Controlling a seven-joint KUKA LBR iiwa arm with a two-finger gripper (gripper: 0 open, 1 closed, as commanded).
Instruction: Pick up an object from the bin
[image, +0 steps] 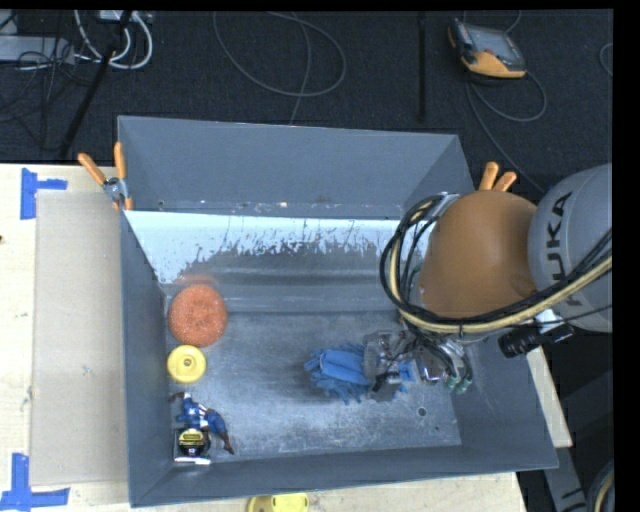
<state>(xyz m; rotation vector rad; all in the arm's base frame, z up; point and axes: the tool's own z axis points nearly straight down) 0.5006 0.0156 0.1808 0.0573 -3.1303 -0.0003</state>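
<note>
The gripper (386, 367) is found low in the bin (290, 180), over the right part of the floor and close to the right wall. Whether it is spread or pressed together cannot be told, as its working end is seen as a dark cluster of parts only. Above it the wrist is hidden under a rounded orange cover (475, 255), around which a bundle of black and yellow cables (400, 270) is looped.

The gripper's end is set against the right edge of a blue crumpled thing (338, 372), which lies on the floor right of centre, towards the front wall. A smaller patch of the same blue is noted just right of the gripper's end, under the wrist parts. It cannot be established that this thing is gripped; contact or overlap at its right edge is all that is seen.

Well apart, along the left wall, three further things are recorded in a row from back to front. An orange-red round pad (198, 313) is followed by a yellow disc (186, 364) just in front of it. A small blue and red figure (202, 414) lies in the front left corner, with a black and yellow piece (192, 440) at its foot.
</note>
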